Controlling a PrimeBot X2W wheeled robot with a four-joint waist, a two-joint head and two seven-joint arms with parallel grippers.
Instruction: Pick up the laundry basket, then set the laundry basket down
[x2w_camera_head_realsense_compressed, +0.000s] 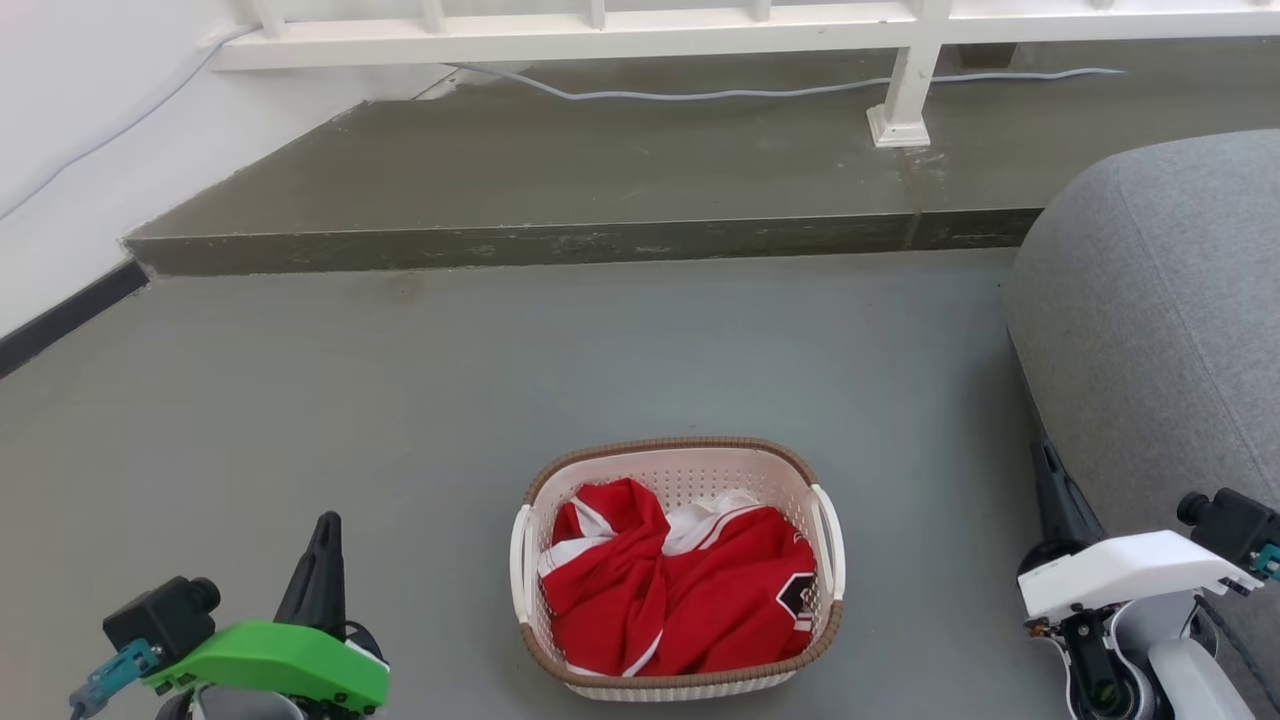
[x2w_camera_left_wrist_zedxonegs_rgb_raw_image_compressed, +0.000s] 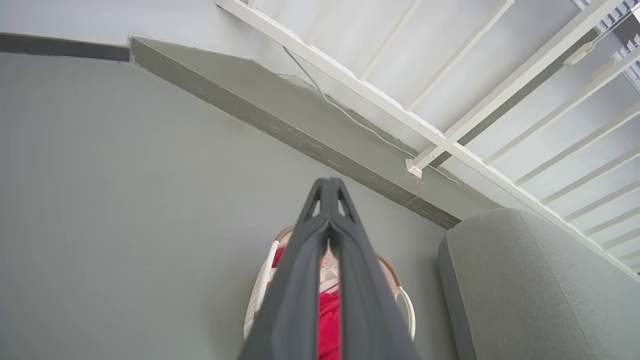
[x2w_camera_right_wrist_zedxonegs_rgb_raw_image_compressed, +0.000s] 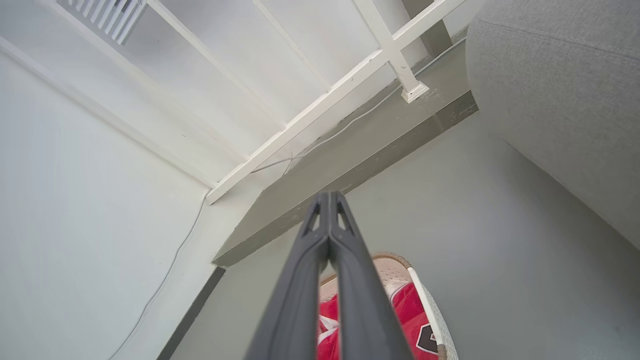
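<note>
At the lower left, the left gripper (x2w_camera_head_realsense_compressed: 325, 530) has its two dark fingers pressed together on nothing; at the lower right, the right gripper (x2w_camera_head_realsense_compressed: 1046, 462) is likewise closed and empty. Between them, apart from both, the laundry basket (x2w_camera_head_realsense_compressed: 690, 478) sits on the grey floor (x2w_camera_head_realsense_compressed: 400, 400), with a crumpled red and white jersey (x2w_camera_head_realsense_compressed: 680, 590) inside. A grey sofa (x2w_camera_head_realsense_compressed: 1160, 320) stands beside the right gripper. Farther off is a raised concrete step (x2w_camera_head_realsense_compressed: 560, 240), then a white railing (x2w_camera_head_realsense_compressed: 600, 25) with a pale cable (x2w_camera_head_realsense_compressed: 750, 93) along it.

Laundry basket (x2w_camera_head_realsense_compressed: 680, 442) on floor (x2w_camera_head_realsense_compressed: 400, 400) (red garment (x2w_camera_head_realsense_compressed: 690, 590) inside), between left gripper (x2w_camera_head_realsense_compressed: 324, 530), right gripper (x2w_camera_head_realsense_compressed: 1048, 465).
</note>
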